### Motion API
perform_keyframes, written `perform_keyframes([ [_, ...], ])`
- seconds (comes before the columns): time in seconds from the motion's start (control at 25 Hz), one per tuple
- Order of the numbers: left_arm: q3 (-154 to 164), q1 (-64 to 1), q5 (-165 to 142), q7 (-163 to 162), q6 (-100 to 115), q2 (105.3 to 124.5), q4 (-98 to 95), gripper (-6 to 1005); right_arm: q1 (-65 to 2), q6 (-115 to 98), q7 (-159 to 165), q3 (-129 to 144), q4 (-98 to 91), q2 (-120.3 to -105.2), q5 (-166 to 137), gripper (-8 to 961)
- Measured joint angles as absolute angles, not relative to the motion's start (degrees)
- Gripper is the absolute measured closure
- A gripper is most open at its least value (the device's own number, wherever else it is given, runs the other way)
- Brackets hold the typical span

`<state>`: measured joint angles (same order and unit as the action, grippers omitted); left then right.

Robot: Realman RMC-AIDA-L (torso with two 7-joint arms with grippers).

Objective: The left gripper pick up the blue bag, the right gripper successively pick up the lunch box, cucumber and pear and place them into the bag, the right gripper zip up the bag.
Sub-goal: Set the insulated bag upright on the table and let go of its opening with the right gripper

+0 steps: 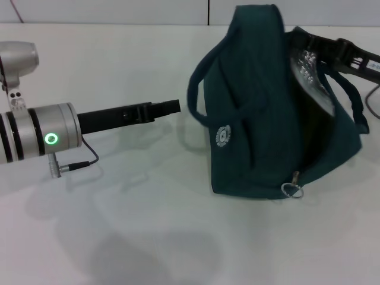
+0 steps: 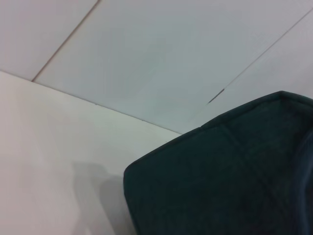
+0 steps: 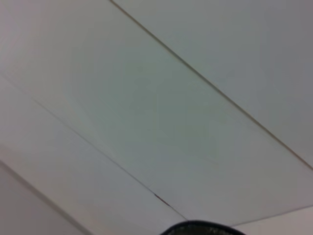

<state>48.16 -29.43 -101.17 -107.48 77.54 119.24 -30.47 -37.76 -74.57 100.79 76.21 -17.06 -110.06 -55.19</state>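
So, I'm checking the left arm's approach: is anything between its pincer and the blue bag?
Nothing visible. The left pincer points at the blue bag, with only bare white table in the short gap before the near handle.

My head camera looks down on the blue bag (image 1: pixel 267 119). My left wrist camera sits close beside it (image 2: pixel 220 181). My right wrist camera faces the wall.

Upright teal-blue bag (image 1: pixel 267 119), unzipped, foil lining showing, on table.
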Motion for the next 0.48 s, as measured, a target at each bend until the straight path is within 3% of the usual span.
perform_keyframes([
  [0.16, 48.2, -29.5, -101.1, -107.3, 77.1, 119.30, -30.2, 927, -35.9, -74.6, 101.1, 76.1, -17.1, -108.89, -55.3, 755],
  [0.28, 48.2, -29.4, -101.0, -107.3, 77.1, 119.36, -30.2, 927, -34.0, -75.7, 100.5, 75.7, -17.8, -108.25, -55.0, 752],
  [0.48, 48.2, -29.8, -100.9, -107.3, 77.0, 119.41, -30.2, 926, -32.4, -77.8, 98.4, 75.5, -20.7, -108.40, -56.4, 707],
])
